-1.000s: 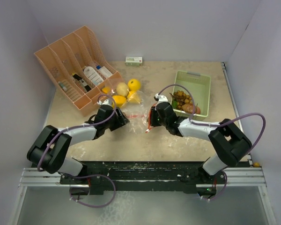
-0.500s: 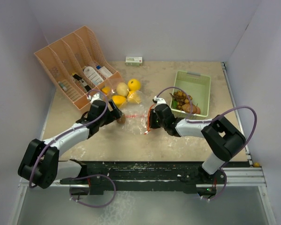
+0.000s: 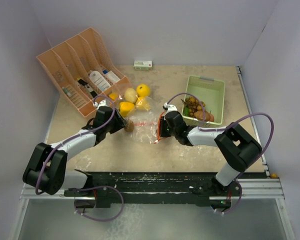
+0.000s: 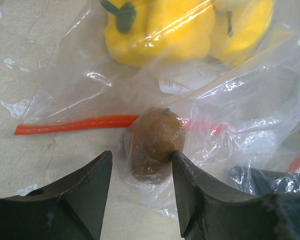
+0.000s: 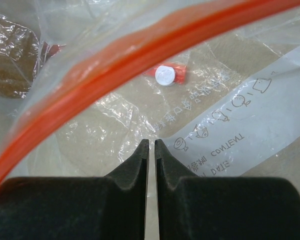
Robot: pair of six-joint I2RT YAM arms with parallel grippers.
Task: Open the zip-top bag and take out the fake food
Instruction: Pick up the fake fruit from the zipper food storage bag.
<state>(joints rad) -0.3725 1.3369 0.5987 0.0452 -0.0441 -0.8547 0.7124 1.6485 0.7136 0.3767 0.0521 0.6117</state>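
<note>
Left wrist view: the left pincer [image 4: 141,156] stands spread, and a brown fake-food lump [image 4: 152,145] lies just ahead of its tips, between them and touching one finger, under the film of the zip-top bag [image 4: 240,110]. Farther ahead, yellow peppers [image 4: 155,30] lie inside the bag. Right wrist view: the right pincer [image 5: 152,142] is pressed together, with no film between its tips, and the orange zip strip [image 5: 115,60] arcs over its fingers

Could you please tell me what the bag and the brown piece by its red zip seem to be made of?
The bag looks like thin clear plastic film, glossy: it crinkles and glints. The brown piece is probably moulded plastic, matte and finely speckled.
</note>
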